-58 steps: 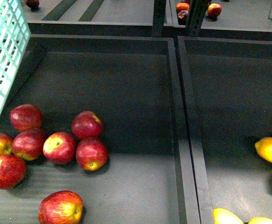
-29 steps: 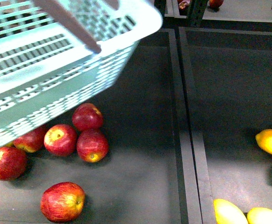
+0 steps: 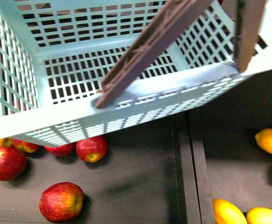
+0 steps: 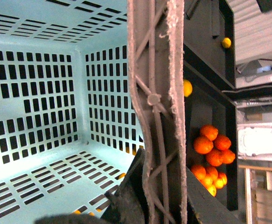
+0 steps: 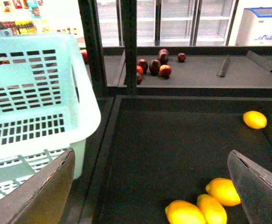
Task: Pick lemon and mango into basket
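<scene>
- Front view: hoisting the basket (image 3: 126,107) clear above the red apples (image 3: 61,201), tilted, mouth towards the camera, grey-brown handle (image 3: 150,51) slanting across it. Lifted, at a guess, to carry it over the divider towards the yellow fruit (image 3: 271,141) in the right-hand bin. No gripper to be seen here.
- Left wrist view: peering straight into the basket (image 4: 42,116), with no fruit showing inside. Right up against the lens, the handle (image 4: 157,116), with the left gripper (image 4: 126,200) dark beneath it. Clamped on that handle by the look of it, taking the weight. Beyond, a heap of oranges (image 4: 213,144), none of them wanted.
- Right wrist view: right gripper (image 5: 150,196) spread wide, holding nothing, hovering over the right-hand bin. Down between its fingers, just below, three yellow fruits (image 5: 211,207) huddled together and touching. Well apart, near the far side, a lone yellow fruit (image 5: 255,119). Lemon or mango? Cannot tell from here. Off to one side and near, the basket (image 5: 33,93), kept close, probably, for a short drop once something is picked.
</scene>
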